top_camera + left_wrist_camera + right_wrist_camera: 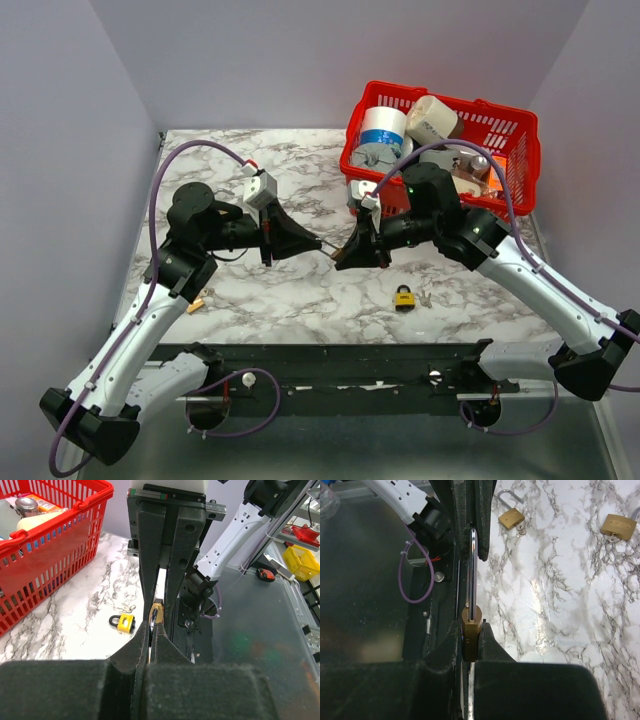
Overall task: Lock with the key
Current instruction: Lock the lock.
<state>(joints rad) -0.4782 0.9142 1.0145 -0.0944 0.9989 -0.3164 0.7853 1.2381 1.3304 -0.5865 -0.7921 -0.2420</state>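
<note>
Meeting mid-table, right fingers (490, 647) clamped on padlock (471, 630), left fingers (135, 655) pinching its shackle (473, 565), red basket (522, 160) beyond

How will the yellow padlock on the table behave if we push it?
The yellow padlock lies flat, so it will probably slide, not roll. The marble table looks smooth and glossy, so it may skid easily. Being a padlock, it is presumably metal inside, so likely rigid and heavy for its size.
</note>
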